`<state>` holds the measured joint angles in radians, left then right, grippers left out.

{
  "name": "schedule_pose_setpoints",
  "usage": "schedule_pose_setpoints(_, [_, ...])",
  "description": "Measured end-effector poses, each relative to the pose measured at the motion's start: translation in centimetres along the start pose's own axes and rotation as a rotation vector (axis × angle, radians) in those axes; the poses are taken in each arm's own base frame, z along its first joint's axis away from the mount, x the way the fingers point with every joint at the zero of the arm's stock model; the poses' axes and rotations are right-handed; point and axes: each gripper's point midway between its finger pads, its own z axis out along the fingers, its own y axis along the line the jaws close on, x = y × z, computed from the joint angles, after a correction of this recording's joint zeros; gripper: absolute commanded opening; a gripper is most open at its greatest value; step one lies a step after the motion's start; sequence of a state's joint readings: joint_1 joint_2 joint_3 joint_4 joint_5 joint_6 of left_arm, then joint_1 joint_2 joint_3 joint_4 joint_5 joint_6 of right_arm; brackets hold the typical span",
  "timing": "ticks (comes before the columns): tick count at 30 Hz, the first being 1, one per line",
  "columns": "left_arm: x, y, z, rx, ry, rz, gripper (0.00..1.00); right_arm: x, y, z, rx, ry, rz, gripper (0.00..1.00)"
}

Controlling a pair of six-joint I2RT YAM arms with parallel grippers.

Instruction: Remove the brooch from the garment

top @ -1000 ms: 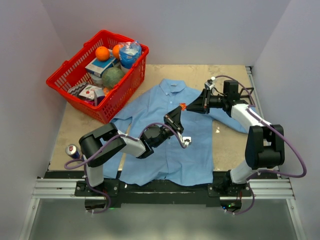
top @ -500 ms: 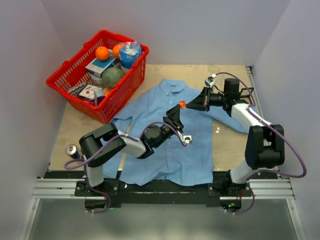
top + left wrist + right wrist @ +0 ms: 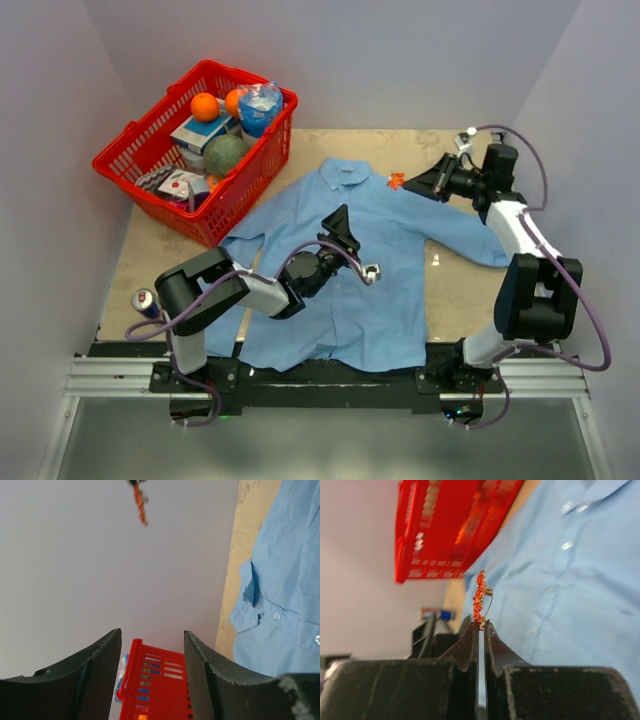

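The light blue garment [image 3: 350, 270] lies spread flat on the table, collar toward the back. My right gripper [image 3: 404, 184] is shut on the small red-orange brooch [image 3: 396, 181], holding it clear above the garment's right shoulder. In the right wrist view the brooch [image 3: 479, 600] stands edge-on at the tips of the shut right gripper [image 3: 481, 626], with the garment [image 3: 570, 575] beyond. My left gripper [image 3: 343, 222] is open and empty, raised over the garment's chest. In the left wrist view the left gripper [image 3: 152, 637] shows nothing between its fingers, and the brooch [image 3: 141, 507] hangs far off.
A red basket [image 3: 245, 185] with oranges, a melon and packages stands at the back left, also seen as the basket [image 3: 155, 685] and the basket [image 3: 450, 525] in the wrist views. A drink can [image 3: 145, 301] stands at the table's left edge. White walls enclose three sides.
The right gripper has taken the brooch from the left gripper and carried it up and back to the right. The left gripper has opened.
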<state>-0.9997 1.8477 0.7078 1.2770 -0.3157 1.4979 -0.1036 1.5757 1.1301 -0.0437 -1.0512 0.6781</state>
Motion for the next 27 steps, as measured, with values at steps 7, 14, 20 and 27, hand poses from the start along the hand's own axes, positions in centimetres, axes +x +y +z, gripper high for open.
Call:
schedule_pose_setpoints(7, [1.1,-0.2,-0.6,0.005,0.049,-0.021,0.57,-4.6,-3.4,-6.5,0.26,-0.329,-0.152,0.0])
schedule_pose_setpoints(14, [1.6,-0.4,-0.8,0.004,0.076,-0.045,0.57,-6.4,-7.4,-12.7,0.542,-0.57,-0.168,0.0])
schedule_pose_setpoints(20, [2.2,-1.6,-1.6,0.033,0.098,-0.062,0.56,-6.6,-11.7,-15.5,0.739,-0.664,-0.113,0.0])
schedule_pose_setpoints(27, [3.2,-2.2,-2.3,0.039,0.152,-0.09,0.56,-7.4,-17.0,-18.0,0.925,-0.727,-0.04,0.0])
